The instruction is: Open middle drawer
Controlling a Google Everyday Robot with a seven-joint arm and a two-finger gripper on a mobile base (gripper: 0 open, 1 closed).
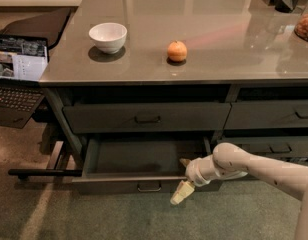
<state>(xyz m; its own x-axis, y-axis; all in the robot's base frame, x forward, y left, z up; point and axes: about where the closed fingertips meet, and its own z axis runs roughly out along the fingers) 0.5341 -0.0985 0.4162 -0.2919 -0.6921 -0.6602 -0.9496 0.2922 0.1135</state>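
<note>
The middle drawer (144,159) is the dark grey-green one in the second row on the left. It stands pulled out, its inside looks empty, and its small bar handle (149,187) faces the floor side. My gripper (180,180) is at the right end of the drawer's front panel, coming in from the right on the pale arm (254,169). It is open and straddles the panel's top edge. One finger (183,161) is inside the drawer and the pale finger (177,194) hangs outside the front.
The closed drawer (144,118) sits above the open one, and more closed drawers (274,115) are at the right. On the countertop (219,49) are a white bowl (108,36) and an orange (177,51). A laptop (19,64) and a black bar (44,173) are at the left.
</note>
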